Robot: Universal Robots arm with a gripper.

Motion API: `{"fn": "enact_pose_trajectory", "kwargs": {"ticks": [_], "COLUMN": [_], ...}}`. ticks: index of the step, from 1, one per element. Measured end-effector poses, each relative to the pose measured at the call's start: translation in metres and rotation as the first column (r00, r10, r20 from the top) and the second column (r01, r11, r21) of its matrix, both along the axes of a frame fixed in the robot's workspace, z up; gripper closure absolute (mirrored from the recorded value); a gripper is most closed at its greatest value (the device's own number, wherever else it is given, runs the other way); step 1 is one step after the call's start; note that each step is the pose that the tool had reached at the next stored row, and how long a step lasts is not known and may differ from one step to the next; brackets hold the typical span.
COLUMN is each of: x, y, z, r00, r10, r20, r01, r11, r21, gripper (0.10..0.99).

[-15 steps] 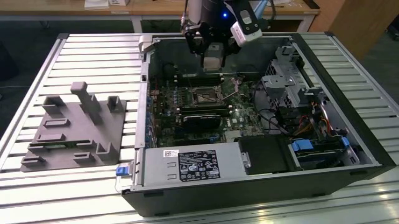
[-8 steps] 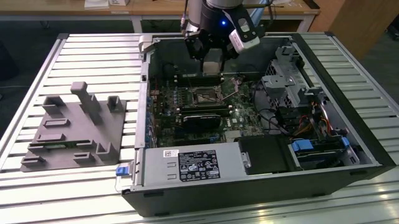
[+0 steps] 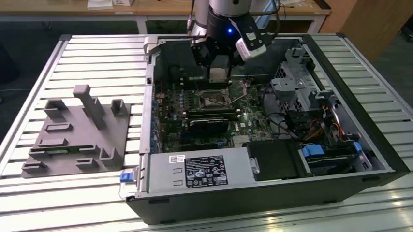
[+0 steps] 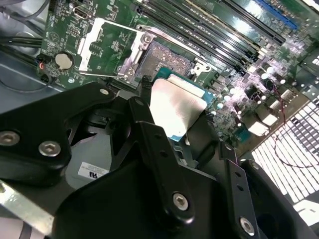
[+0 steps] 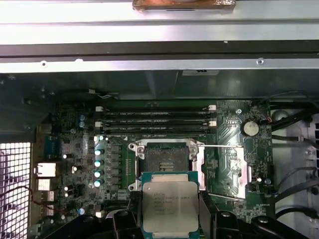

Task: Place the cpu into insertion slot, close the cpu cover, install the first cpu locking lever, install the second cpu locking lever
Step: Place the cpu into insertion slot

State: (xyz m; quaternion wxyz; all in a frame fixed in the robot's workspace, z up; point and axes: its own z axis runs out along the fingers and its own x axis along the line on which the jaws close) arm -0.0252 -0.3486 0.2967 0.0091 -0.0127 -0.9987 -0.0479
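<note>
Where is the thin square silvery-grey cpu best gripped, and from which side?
By two opposite thin edges, coming from its flat-face side, probably much as the gripper holds the cpu now: a finger against each side edge, the silvery face left clear. It is flat and thin, so only the edges offer a pinch.

cpu point(image 5: 169, 209) lower edge hidden by jaws, insertion slot point(image 5: 162, 157) partly behind cpu

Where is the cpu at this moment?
In the first wrist view the cpu is held by the gripper above the green circuit board. It is close to the empty insertion slot and not yet in it.
</note>
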Motion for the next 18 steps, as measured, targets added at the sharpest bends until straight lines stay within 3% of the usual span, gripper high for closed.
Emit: {"fn": "enact_pose_trajectory", "kwargs": {"ticks": [3, 18], "x": [-0.0001, -0.0001], "y": [0.0001, 0.0004], "z": [-0.0055, -0.0326], "r00": [1.0000, 0.9998], "r10": [0.000, 0.000], "r20": [0.0016, 0.0202], "r01": [0.000, 0.000], "r11": [1.0000, 1.0000], "r21": [0.000, 0.000], "gripper": [0.545, 0.545]}}
